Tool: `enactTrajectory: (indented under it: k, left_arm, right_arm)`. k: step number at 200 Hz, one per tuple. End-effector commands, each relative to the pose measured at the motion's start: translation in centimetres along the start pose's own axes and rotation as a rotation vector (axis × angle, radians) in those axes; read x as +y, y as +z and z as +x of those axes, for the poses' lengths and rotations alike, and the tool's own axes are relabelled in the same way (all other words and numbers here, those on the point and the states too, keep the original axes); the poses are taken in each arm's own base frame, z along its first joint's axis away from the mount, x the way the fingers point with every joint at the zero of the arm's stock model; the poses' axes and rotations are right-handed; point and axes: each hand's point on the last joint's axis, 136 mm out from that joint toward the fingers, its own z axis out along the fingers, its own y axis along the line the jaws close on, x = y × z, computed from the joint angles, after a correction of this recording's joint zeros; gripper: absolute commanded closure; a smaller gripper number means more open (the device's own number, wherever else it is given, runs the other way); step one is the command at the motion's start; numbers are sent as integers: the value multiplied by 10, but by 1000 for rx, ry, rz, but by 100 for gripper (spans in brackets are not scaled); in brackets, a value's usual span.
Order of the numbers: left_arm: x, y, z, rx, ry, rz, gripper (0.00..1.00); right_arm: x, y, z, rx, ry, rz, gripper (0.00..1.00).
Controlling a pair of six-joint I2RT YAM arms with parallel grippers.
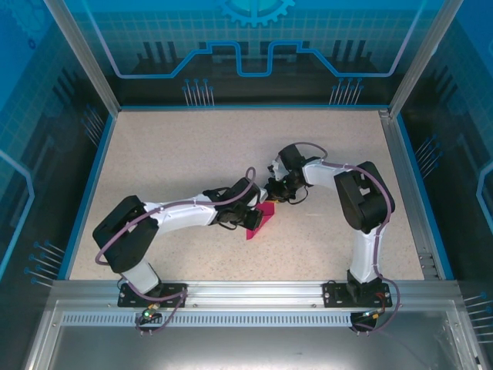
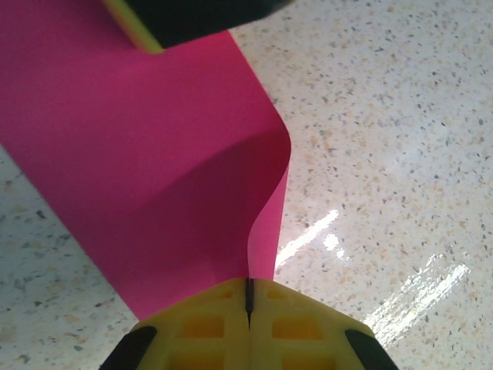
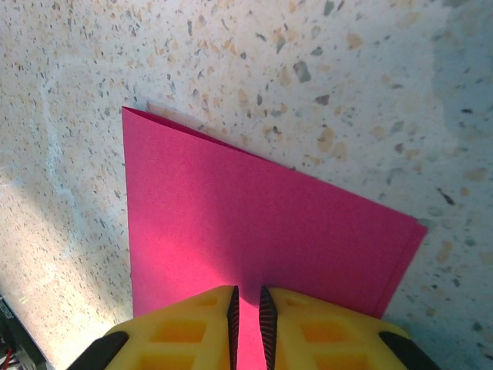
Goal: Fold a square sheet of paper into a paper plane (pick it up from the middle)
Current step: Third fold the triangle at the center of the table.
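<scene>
- The pink paper (image 1: 260,223) is seen near the middle of the speckled table (image 1: 192,154), between the two arms, with one part raised off the surface
- The left gripper (image 1: 248,216) is placed at the paper's left side in the top view, and the right gripper (image 1: 272,198) just beyond the paper's far edge
- In the left wrist view, the left gripper (image 2: 248,299) is pressed together on an edge of the paper (image 2: 139,154), with only a thin dark line left between the yellow fingers
- From that pinch the sheet is bent upward in a smooth curve, and a shadow is cast across its middle
- A dark finger (image 2: 192,14) with a yellow edge, belonging to the other gripper, is seen over the paper's far end
- In the right wrist view, the right gripper (image 3: 246,307) is held to a narrow gap, and the paper (image 3: 254,223) is seen through it
- There the sheet is shown doubled over, with a second layer visible along its upper edge, against the table (image 3: 231,62)
</scene>
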Motion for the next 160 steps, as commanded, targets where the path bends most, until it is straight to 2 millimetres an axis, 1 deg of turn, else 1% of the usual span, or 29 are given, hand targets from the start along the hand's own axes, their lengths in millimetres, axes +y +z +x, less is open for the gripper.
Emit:
enactTrajectory:
  k: [1, 52, 77, 110, 135, 160]
  left_arm:
    - [2, -3, -1, -4, -20, 24, 100]
    - [12, 1, -5, -12, -32, 5, 100]
    - [19, 5, -4, -5, -28, -26, 100]
    - [22, 10, -3, 3, -30, -37, 100]
    - [28, 14, 0, 6, -42, -63, 100]
    - [30, 15, -1, 3, -43, -71, 100]
  right_arm:
    - [-21, 13, 21, 71, 17, 94, 80]
    - [-19, 12, 22, 68, 21, 90, 80]
    - [-19, 12, 22, 70, 25, 90, 79]
    - [-19, 13, 23, 70, 28, 87, 79]
    - [-17, 13, 23, 70, 27, 88, 79]
    - [-17, 12, 23, 69, 30, 89, 79]
